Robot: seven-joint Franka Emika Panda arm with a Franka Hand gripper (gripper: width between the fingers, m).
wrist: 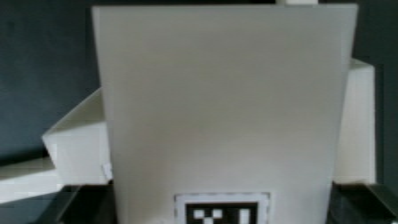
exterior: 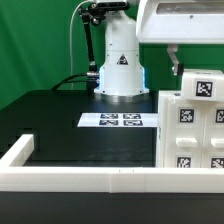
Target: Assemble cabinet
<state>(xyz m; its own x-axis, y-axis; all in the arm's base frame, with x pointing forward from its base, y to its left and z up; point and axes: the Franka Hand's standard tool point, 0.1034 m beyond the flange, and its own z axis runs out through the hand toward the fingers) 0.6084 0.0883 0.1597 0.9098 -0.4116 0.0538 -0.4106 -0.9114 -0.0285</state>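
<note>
Nearest the exterior view, the long low white border rail (exterior: 90, 178) is running along the front edge of the table (exterior: 60, 115), probably serving as a stop to push parts against. Just behind it, at the exterior view's right, the cabinet (exterior: 192, 125) is standing with its tagged faces showing, its smaller tagged blocks sitting against its face. This likely keeps it squared and steady for fitting. Farther back, the marker board (exterior: 112, 121) is lying flat on the dark table before the arm's base. The gripper (exterior: 175, 62) is hanging right above the cabinet's far top edge. In the wrist view a broad white panel (wrist: 214, 100) with a tag at one end is filling the frame. The gripper is pinching it.
</note>
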